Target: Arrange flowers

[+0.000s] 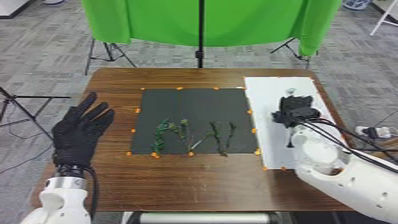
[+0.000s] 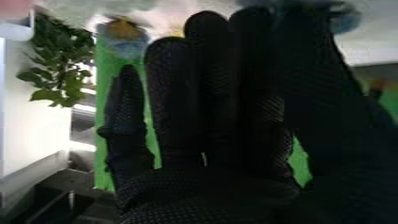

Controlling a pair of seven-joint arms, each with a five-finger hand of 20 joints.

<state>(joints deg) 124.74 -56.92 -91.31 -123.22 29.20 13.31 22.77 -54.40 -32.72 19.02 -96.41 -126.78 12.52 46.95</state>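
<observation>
The left hand (image 1: pixel 76 137) is released, beside the dark mat (image 1: pixel 169 102) bearing green stems (image 1: pixel 159 136); the right hand (image 1: pixel 298 109), over the white sheet (image 1: pixel 266 95), is partly open, whether closing or not, impossible to tell.

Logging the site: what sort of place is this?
Likely a robotics lab or demo space: green cloth on stands, black tripods, and tape marks around the dark mat.

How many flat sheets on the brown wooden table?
2: a dark grey square sheet under the green leafy stems, and a white rectangular sheet right of it, partly behind the black-gloved right hand. Another could be hidden underneath.
</observation>
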